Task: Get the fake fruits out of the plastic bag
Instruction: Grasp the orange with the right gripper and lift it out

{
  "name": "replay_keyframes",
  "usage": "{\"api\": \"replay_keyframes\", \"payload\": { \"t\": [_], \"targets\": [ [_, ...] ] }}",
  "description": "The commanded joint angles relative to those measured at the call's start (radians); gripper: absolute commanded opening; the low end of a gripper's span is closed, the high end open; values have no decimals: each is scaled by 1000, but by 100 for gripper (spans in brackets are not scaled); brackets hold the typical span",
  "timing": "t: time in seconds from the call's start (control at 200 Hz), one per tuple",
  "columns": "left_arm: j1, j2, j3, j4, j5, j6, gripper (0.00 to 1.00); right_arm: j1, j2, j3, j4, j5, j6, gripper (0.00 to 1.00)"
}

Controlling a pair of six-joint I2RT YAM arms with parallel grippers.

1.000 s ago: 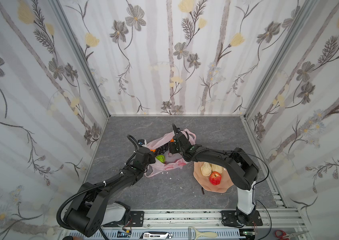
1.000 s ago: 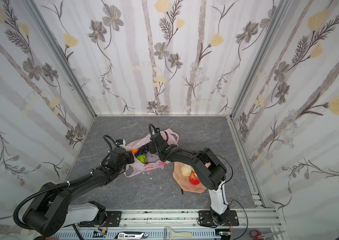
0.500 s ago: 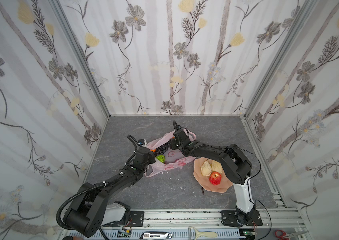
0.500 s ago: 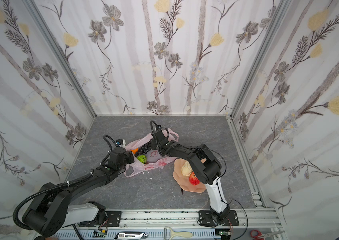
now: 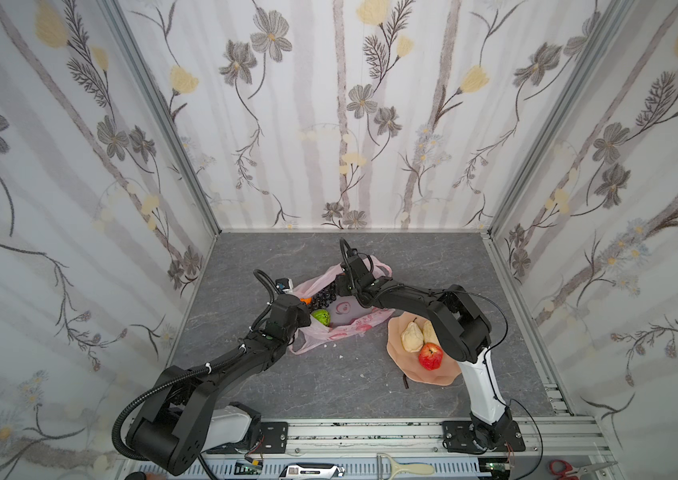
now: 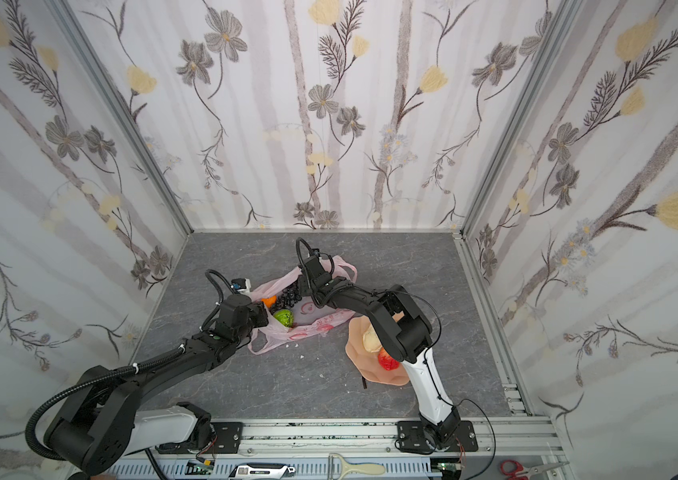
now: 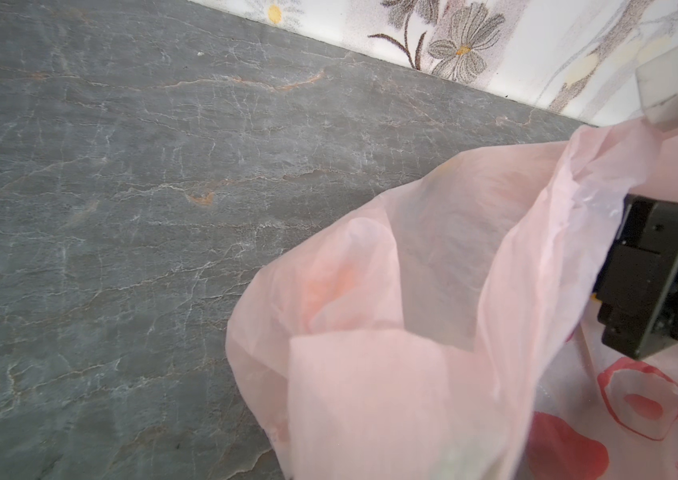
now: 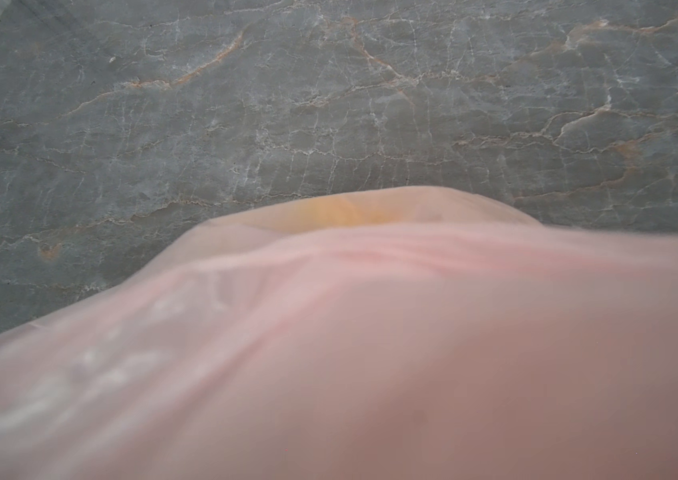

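My left gripper is pinched together on the plastic bag rim, arm stretched low. My right gripper reaches into the bag beside the grapes; I cannot tell its spread.

Two long robot arms. On the left black arm, fat boxy links and round joints, plus a white chunky bottom part. A thick black bumpy hose curving in a big loop, tied on with small white plastic ties. Near the tip, a little white block with a blue dot. On the right black arm, a long white lower part and thin black wires curling out. Underneath, flat black foot plates with tiny screws.
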Motion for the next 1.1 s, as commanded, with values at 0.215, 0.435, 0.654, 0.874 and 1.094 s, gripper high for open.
{"api": "replay_keyframes", "payload": {
  "t": [0.215,0.435,0.654,0.874,1.094],
  "targets": [
    [0,-5,-3,25,-7,1,11,-1,2,12,-22,34,23,56],
    [-1,-6,-3,25,-11,3,11,13,-92,-46,-6,-14,-8,52],
    [0,-5,-3,24,-24,9,11,11,-230,-210,74,-118,-6,50],
    [0,-5,-4,23,-22,8,11,11,-365,-374,136,-202,5,50],
    [0,-5,-3,23,-20,6,11,0,-530,-520,128,-242,33,49]
  ]
}}
